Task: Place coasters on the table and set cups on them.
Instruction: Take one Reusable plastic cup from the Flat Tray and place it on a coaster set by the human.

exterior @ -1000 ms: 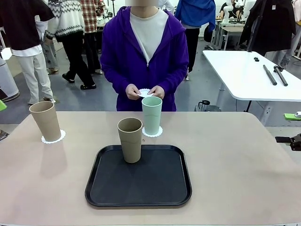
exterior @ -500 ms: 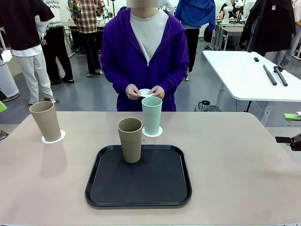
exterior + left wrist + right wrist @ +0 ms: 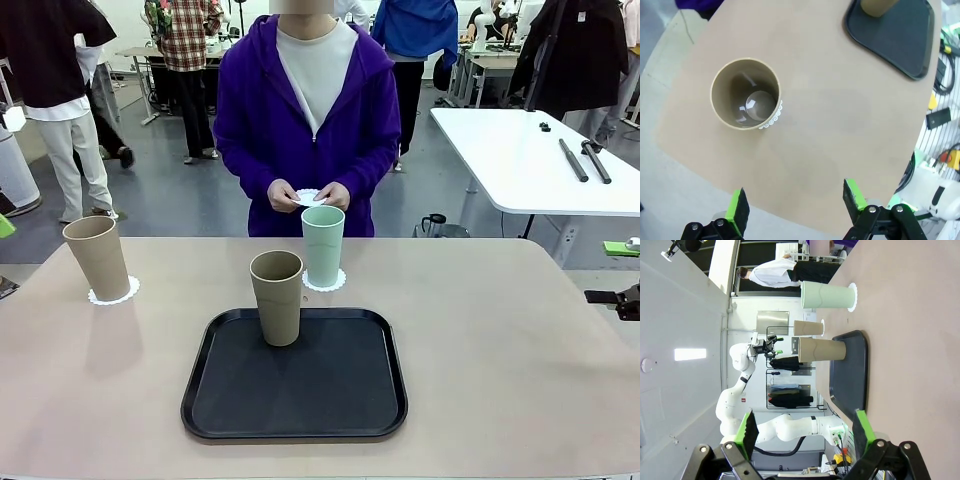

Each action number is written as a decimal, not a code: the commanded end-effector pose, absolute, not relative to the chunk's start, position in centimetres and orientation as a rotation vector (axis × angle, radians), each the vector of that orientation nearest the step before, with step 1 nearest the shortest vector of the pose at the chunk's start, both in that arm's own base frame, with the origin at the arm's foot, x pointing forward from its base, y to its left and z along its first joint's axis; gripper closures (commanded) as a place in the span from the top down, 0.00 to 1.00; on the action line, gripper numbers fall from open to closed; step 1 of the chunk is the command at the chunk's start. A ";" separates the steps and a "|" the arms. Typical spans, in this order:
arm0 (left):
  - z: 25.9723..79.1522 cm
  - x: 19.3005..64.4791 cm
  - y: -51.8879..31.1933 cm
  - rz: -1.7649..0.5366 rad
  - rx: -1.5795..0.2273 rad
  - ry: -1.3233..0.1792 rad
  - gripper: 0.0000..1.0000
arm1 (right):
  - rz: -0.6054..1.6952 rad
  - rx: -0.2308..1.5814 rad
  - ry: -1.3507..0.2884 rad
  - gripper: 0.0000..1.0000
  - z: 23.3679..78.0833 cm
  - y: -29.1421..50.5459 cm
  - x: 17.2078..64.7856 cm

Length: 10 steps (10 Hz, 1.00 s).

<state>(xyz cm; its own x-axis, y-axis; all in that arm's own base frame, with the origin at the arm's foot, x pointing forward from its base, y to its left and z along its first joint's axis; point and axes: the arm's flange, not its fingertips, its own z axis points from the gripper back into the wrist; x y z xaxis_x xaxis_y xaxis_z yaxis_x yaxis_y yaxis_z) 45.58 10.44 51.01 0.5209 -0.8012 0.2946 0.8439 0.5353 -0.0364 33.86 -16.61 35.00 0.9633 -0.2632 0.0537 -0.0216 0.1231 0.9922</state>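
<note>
One beige-brown cup stands on a coaster at the table's far left. The mint cup rests on a second coaster just beyond the tray. A second beige-brown cup stands inside the tray. The person's hands hold the third coaster at waist height. My left gripper hangs open high up, to the left of the left cup and its coaster. My right gripper is open off the table's right side, facing the mint cup and the tray cup.
The black tray lies in the middle near my edge. A white table with black tools stands at the back right. Bare tabletop stretches right of the tray. Several people stand or walk behind.
People in the background have walked on. The cups, the coasters, the person's hands and both grippers are as before.
</note>
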 end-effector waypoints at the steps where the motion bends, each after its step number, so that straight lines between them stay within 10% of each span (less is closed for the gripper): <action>1: 49.4 40.8 9.6 -0.740 -0.102 -0.278 1.00 | -0.166 1.441 -0.234 1.00 35.1 -16.7 33.5; 8: 49.2 36.9 10.0 -0.558 -0.048 -0.207 1.00 | -0.166 1.441 -0.234 1.00 35.1 -16.7 33.5; 10: 48.3 36.8 14.0 -0.487 -0.514 -0.297 1.00 | -0.166 1.441 -0.234 1.00 35.1 -16.7 33.5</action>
